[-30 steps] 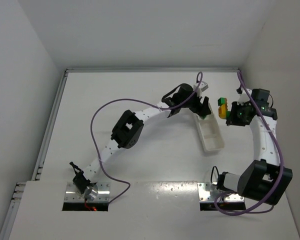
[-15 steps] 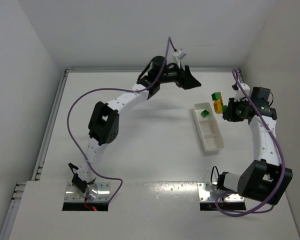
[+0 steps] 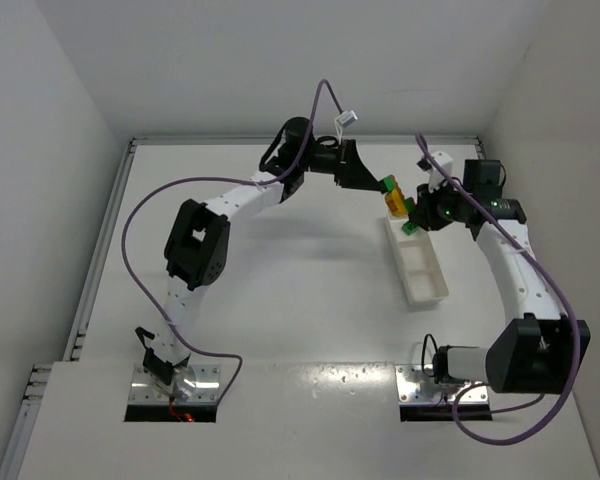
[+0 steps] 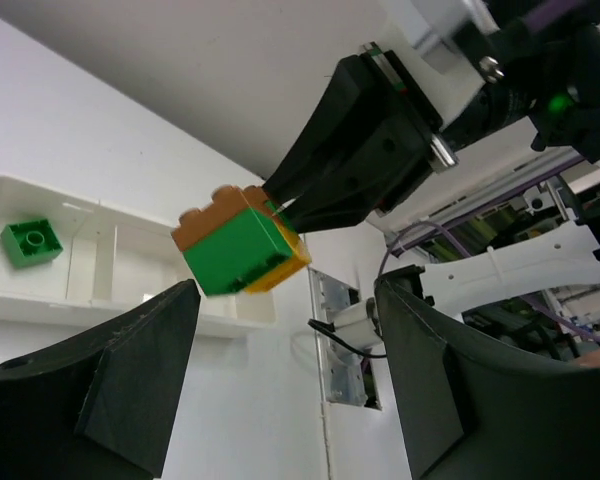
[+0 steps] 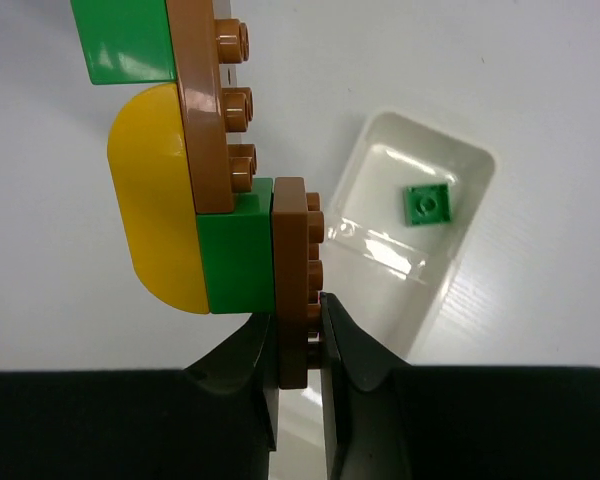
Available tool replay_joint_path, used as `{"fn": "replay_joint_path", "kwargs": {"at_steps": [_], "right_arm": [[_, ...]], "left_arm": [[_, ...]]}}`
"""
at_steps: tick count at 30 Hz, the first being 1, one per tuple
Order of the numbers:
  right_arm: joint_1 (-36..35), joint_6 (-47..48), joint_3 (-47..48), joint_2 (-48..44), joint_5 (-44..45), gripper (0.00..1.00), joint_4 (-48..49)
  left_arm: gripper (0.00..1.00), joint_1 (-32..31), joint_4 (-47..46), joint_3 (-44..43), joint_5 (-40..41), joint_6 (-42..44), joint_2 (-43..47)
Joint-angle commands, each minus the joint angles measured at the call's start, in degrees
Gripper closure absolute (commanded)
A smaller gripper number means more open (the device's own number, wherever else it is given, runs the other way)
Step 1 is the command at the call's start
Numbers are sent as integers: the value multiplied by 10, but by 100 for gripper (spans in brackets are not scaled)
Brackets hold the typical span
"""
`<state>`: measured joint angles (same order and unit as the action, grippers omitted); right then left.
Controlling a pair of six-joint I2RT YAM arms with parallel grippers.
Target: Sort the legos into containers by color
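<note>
At the near edge of the bench [image 3: 280, 300] both arm bases sit bolted down. Beyond them the tray [image 3: 427, 283] lies lengthwise, nearer compartments bare. One loose green brick [image 5: 426, 205] rests in the far end compartment. Above that far end the right end effector [image 5: 298, 335] is pinched tight on the lego cluster [image 4: 242, 250], gripping only the edge of a thin orange-brown plate. The green, yellow and brown pieces hang off that plate, clear of the bench. Just past it the left end effector [image 4: 285, 300] faces the cluster with jaws apart. They flank the green block without touching it and carry nothing. Judgement: next step is pulling one piece free. Risks noted: the right grip is narrow and near the plate's end, so a pull off-axis could twist the cluster out and drop it whole. If the wrong seam gives way, mixed colours could fall into the green compartment or bounce off the tray. The two end effectors are close, so a misjudged approach could knock them together.
</note>
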<state>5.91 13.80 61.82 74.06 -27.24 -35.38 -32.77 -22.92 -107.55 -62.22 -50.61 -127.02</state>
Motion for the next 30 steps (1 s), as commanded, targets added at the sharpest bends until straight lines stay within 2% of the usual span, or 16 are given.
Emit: {"fn": "replay_joint_path", "kwargs": {"at_steps": [1, 5, 10, 14, 15, 17, 18, 21, 24, 27, 30], "right_arm": [[-45, 12, 30, -2, 27, 100, 46], [-85, 12, 30, 4, 50, 100, 68], [-121, 18, 30, 9, 85, 100, 87], [-131, 24, 30, 9, 109, 100, 97], [-137, 29, 30, 9, 123, 100, 97], [-143, 29, 30, 9, 137, 100, 106], [-143, 29, 24, 9, 154, 100, 115], [-156, 29, 19, 4, 188, 100, 137], [-161, 29, 6, -1, 220, 100, 161], [-168, 29, 6, -1, 225, 100, 167], [-168, 29, 6, -1, 211, 100, 167]], "left_arm": [[22, 19, -26, 12, -34, -20, 21], [22, 32, 59, 12, -18, 48, 35], [24, 32, 87, 24, -12, 61, 41], [43, 37, 87, 30, -17, 67, 41], [54, 37, 87, 30, -23, 67, 41], [64, 37, 87, 35, -23, 67, 41], [73, 37, 87, 35, -29, 67, 41], [84, 42, 82, 58, -29, 67, 46], [92, 42, 57, 102, -35, 53, 70], [95, 55, -3, 177, -35, 24, 108], [95, 69, -20, 235, -28, 24, 142]]}}
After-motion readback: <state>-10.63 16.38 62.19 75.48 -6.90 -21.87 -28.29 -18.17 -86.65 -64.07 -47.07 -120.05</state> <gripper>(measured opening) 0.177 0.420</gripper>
